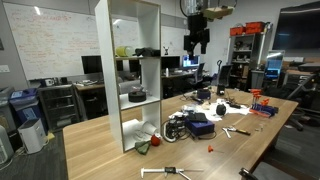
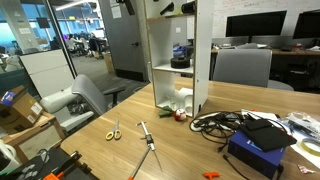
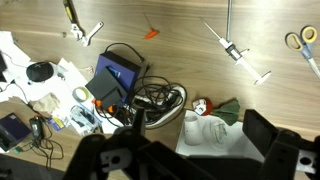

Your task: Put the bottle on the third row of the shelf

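Observation:
The white shelf [image 1: 152,75] stands on the wooden table and shows in both exterior views [image 2: 203,55]. A yellow-green bottle with a black head [image 1: 124,51] rests on an upper board of the shelf. I cannot tell whether it is upright. My gripper [image 1: 197,44] hangs high in the air beside the shelf, apart from it, open and empty. In the wrist view its dark fingers [image 3: 185,160] frame the bottom edge, spread wide, with nothing between them. That view looks down on the shelf's white bottom board [image 3: 232,146]. The bottle is out of the wrist view.
A black object [image 1: 137,95] sits on the middle board. White items [image 2: 180,100] lie on the bottom board. A tangle of black cables [image 3: 150,100], a blue box [image 3: 115,78], scissors [image 2: 114,131], a long tool [image 2: 146,135] and a red-and-green item [image 3: 215,107] lie on the table.

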`<state>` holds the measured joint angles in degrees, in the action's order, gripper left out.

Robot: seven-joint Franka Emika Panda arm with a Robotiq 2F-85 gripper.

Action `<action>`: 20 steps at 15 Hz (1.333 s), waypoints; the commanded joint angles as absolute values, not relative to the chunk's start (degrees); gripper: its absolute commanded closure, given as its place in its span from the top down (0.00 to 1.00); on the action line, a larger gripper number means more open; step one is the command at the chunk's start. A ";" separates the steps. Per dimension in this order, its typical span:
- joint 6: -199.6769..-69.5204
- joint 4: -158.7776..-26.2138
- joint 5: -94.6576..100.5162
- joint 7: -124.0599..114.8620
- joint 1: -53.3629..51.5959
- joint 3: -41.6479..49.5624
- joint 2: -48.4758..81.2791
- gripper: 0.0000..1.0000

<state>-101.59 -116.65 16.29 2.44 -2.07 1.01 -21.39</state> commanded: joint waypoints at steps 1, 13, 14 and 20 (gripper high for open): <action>-108.53 -130.35 12.87 3.08 -0.52 3.41 -35.31 1.00; -106.93 -136.10 13.63 3.77 2.12 4.60 -45.45 1.00; -106.93 -136.10 13.63 3.77 2.12 4.59 -45.18 1.00; -106.94 -136.10 13.63 3.77 2.12 4.58 -45.02 1.00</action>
<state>-106.93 -136.21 14.16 3.32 1.32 5.13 -45.12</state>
